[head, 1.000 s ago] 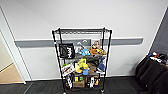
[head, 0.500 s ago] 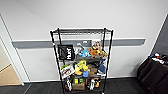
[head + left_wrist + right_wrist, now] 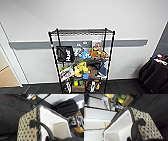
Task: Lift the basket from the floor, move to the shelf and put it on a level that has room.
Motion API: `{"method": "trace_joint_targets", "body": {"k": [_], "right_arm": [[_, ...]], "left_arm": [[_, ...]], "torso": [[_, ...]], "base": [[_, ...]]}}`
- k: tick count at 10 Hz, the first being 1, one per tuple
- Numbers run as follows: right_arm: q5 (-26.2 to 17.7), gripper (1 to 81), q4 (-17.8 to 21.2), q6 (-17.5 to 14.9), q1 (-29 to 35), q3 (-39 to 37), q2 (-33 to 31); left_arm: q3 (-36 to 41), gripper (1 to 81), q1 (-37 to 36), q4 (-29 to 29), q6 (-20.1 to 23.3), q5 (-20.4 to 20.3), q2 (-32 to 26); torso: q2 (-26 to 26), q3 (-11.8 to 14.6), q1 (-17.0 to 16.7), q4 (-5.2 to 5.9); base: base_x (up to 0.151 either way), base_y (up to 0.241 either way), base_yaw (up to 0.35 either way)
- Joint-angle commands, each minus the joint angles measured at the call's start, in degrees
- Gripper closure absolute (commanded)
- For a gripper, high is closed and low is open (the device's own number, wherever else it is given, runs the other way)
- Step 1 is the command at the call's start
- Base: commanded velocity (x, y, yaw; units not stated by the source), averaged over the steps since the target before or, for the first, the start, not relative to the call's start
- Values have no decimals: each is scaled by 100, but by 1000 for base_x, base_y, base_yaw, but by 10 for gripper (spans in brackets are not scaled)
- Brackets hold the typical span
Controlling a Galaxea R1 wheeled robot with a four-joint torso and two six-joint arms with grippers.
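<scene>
So the shelf [image 3: 81, 60] stands dead ahead against the wall, lower tiers crammed with toys and boxes, and its top level [image 3: 81, 31] looks bare. The basket [image 3: 37, 125] hangs off the floor [image 3: 11, 112], slung between both wrists by a loop handle [image 3: 135, 127] on each short end, so its long axis runs arm to arm. Can't tell how either claw's fingers sit. Judging by that, the free level is up and forward of both.

left wrist [image 3: 50, 138] low, right wrist [image 3: 130, 139] low, fingers unclear
</scene>
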Motion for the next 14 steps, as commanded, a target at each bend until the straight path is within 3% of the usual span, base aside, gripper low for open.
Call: {"method": "trace_joint_targets", "body": {"k": [1, 11, 12, 13, 14], "right_arm": [[-193, 811, -131, 22, 541, 287, -186], [-193, 811, -131, 21, 576, 348, -186], [-193, 811, -131, 22, 576, 357, -195], [-193, 811, -131, 21, 576, 366, -195], [-193, 811, -131, 21, 576, 383, -204]], "left_arm": [[266, 811, -568, 106, 77, 124, -193], [292, 811, -567, 106, 77, 124, -210], [292, 811, -568, 106, 86, 124, -202], [301, 811, -568, 106, 77, 124, -210], [310, 811, -567, 107, 86, 124, -210]], "torso": [[0, 0, 0, 0], [0, 2, -2, 0], [0, 156, -2, 0], [0, 574, -2, 0], [0, 593, 0, 0]], "base": [[110, 0, 0], [110, 0, 0], [110, 0, 0], [110, 0, 0], [109, 0, 0]]}}
